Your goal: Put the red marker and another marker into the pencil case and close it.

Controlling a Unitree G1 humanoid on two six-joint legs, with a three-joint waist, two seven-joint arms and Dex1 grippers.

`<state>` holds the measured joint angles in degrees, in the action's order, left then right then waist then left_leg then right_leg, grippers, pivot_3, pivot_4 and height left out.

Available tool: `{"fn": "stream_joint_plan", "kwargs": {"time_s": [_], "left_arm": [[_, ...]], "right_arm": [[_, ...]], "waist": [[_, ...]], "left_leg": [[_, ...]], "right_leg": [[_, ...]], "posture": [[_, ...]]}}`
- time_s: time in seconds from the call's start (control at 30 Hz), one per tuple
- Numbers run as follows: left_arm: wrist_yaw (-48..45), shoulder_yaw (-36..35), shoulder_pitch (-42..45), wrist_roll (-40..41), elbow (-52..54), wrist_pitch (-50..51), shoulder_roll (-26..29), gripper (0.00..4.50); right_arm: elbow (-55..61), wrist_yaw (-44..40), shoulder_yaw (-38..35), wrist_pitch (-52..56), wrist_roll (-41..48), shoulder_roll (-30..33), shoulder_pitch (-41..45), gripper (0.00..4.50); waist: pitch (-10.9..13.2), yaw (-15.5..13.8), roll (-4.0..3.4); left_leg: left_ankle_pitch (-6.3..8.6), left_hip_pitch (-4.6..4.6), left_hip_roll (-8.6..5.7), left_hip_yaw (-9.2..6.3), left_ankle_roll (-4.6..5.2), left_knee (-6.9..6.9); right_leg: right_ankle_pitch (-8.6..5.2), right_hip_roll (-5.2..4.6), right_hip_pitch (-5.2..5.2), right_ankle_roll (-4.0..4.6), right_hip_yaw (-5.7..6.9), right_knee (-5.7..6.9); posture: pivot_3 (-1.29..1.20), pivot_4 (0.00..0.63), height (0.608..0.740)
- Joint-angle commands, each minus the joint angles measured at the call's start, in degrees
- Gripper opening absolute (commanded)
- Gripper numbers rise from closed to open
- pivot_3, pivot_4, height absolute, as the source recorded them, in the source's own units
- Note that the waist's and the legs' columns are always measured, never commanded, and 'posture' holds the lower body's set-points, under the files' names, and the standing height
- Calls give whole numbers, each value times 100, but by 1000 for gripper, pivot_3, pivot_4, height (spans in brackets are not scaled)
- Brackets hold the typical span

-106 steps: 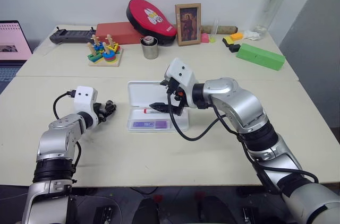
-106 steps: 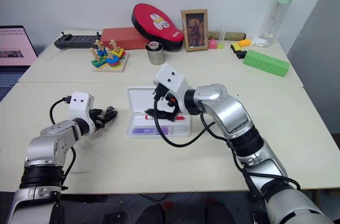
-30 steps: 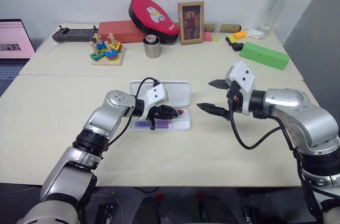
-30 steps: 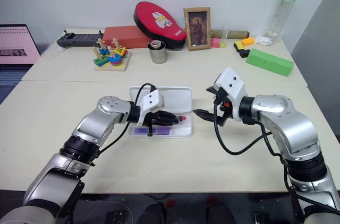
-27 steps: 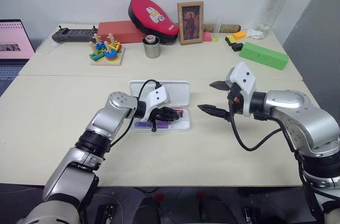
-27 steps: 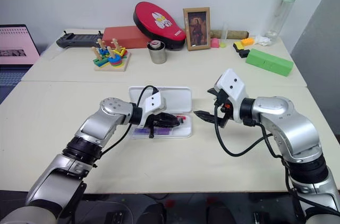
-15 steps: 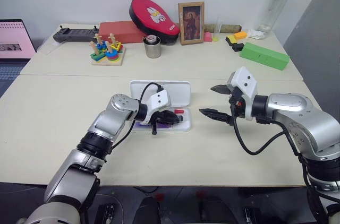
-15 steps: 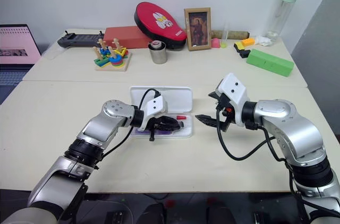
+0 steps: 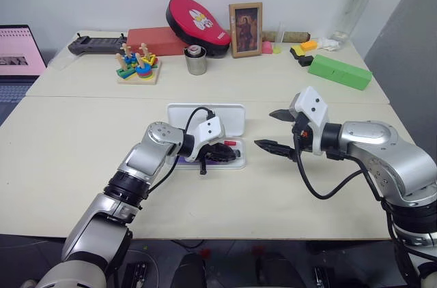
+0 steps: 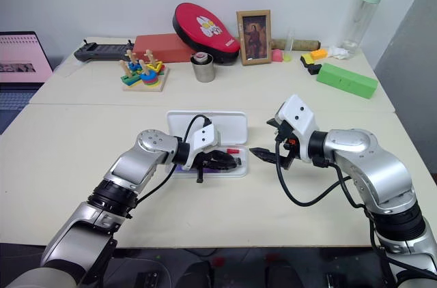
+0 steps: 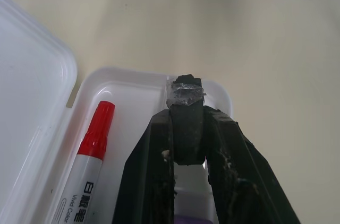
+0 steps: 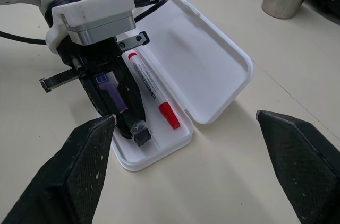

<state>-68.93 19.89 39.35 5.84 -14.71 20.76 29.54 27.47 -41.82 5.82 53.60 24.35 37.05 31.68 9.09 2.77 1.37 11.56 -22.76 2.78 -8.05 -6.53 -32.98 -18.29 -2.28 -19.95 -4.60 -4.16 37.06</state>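
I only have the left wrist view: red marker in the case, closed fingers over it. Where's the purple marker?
Observer: The purple marker lies in the pencil case tray beside the red marker, under the left gripper.
Operator: Lid position?
Observer: Flat open on the table, on the far side of the tray.
Operator: Right arm in the way?
Observer: No. The right gripper is open and off to the case's right, touching nothing.

Bare table (image 9: 225, 192) in front of pencil case (image 9: 235, 119); left gripper (image 12: 139, 135) blocking its tray, lid flat behind.
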Motion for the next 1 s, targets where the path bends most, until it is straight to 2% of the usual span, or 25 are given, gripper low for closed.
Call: {"fn": "stream_joint_plan", "kwargs": {"time_s": [0.03,0.17,0.2,0.4,0.6,0.67,0.7,0.73,0.77,0.8,1.0], "left_arm": [[-47,-8,72,-16,229,9,20,538],[-73,-86,55,53,345,150,16,538],[-80,-97,58,60,389,182,32,879],[-71,-187,126,135,537,386,88,2104],[-101,-217,94,215,651,498,109,3120],[-103,-227,98,239,678,537,103,3595],[-98,-233,100,245,681,552,97,3673],[-96,-240,100,252,691,567,96,4008],[-95,-244,103,255,691,574,94,4092],[-83,-270,103,274,698,594,93,4387],[125,-718,9,485,785,757,205,4473]], "right_arm": [[124,41,-90,-60,60,19,6,4500],[116,42,-95,-73,66,35,-7,4500],[105,43,-89,-81,62,30,-2,4500],[8,65,-35,-139,35,-21,75,4500],[-33,54,-26,-172,25,-9,83,4500],[-41,56,-26,-177,24,-12,80,4500],[-42,56,-26,-179,25,-15,76,4500],[-38,58,-26,-177,26,-17,70,4500],[-41,57,-24,-180,26,-18,69,4500],[-46,54,-24,-182,26,-17,65,4500],[-77,-7,-15,-197,42,7,67,4500]], "waist": [[0,-1,0],[0,-1,0],[0,-1,0],[0,0,0],[0,1,0],[0,1,0],[0,1,0],[0,1,0],[0,1,0],[0,1,0],[0,4,0]], "left_leg": [[0,0,0,0,0,0],[0,0,0,0,0,0],[0,0,0,0,0,0],[0,0,0,0,0,-1],[0,1,0,0,1,-1],[0,1,0,0,1,-1],[0,1,0,0,1,-1],[0,1,0,0,0,-1],[0,2,0,0,1,-1],[0,2,0,0,1,-1],[-1,2,0,0,1,-2]], "right_leg": [[0,0,0,0,0,0],[0,0,0,0,0,0],[0,0,0,0,0,0],[0,0,1,0,0,0],[0,0,2,0,0,1],[0,0,2,0,0,1],[0,0,2,0,0,1],[0,0,2,0,0,1],[0,0,2,0,0,1],[0,0,2,0,0,2],[0,0,2,0,0,2]], "posture": [[0,150,740],[0,150,740],[0,150,740],[0,150,740],[0,150,740],[0,150,740],[0,150,740],[0,150,740],[0,150,740],[0,150,740],[0,150,740]]}}
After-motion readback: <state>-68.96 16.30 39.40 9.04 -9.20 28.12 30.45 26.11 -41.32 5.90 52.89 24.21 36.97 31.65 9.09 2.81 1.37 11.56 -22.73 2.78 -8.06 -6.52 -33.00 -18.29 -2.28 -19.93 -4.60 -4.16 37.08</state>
